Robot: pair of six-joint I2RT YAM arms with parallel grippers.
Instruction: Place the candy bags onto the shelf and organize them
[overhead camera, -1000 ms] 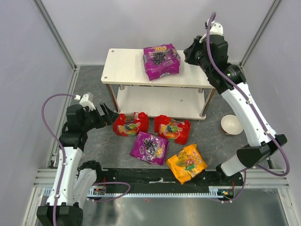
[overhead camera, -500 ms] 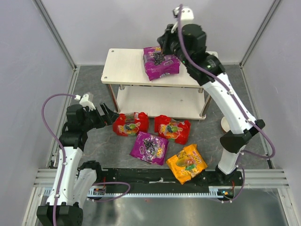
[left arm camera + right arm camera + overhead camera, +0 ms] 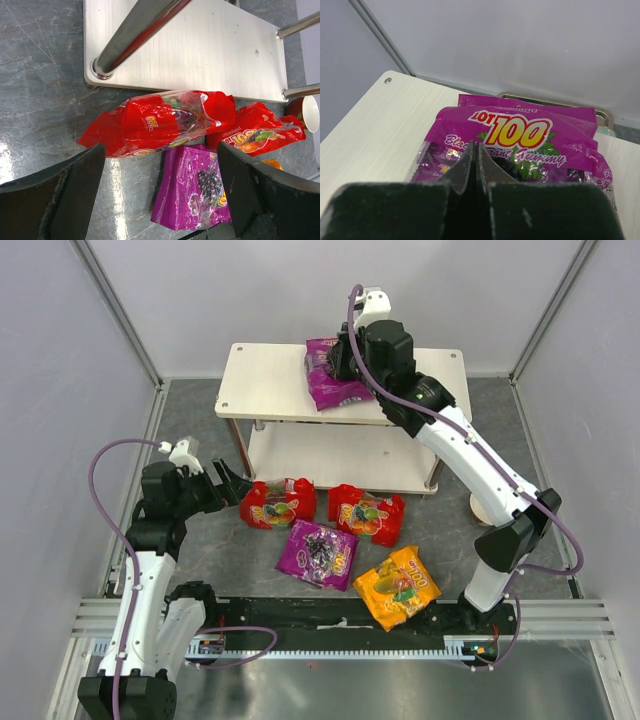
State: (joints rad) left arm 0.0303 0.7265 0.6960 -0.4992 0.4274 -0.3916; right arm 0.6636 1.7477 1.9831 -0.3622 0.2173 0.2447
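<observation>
Shelf (image 3: 270,380): two-tier, back centre of table. Top board carries one purple bag (image 3: 332,390), about at centre; lower board looks bare.

R arm: biggest change. 1 s ago it stood off the shelf's right end; half a sec ago it was swinging in; now it reaches across the top board w/ its wrist at the bag's right side. Right gripper (image 3: 477,155): fingers pressed together to a single wedge, tips at the bag's near edge. Nothing seen between them. Can't tell if they touch the film.

Purple bag itself approx. where it was, maybe slightly turned. My read: R arm is back to nudge or square it, not to lift it.

L arm: no movement over the sec. Left gripper (image 3: 236,484) spread wide, low, facing the left red bag (image 3: 278,503), not touching it.

Floor bags unchanged, in front of shelf: second red bag (image 3: 367,514), second purple bag (image 3: 320,552), orange-yellow bag (image 3: 398,586).

Tally: 1 of 5 shelved, 4 to go. Left red bag prob. next.

White bowl (image 3: 314,112) at right, irrelevant.
</observation>
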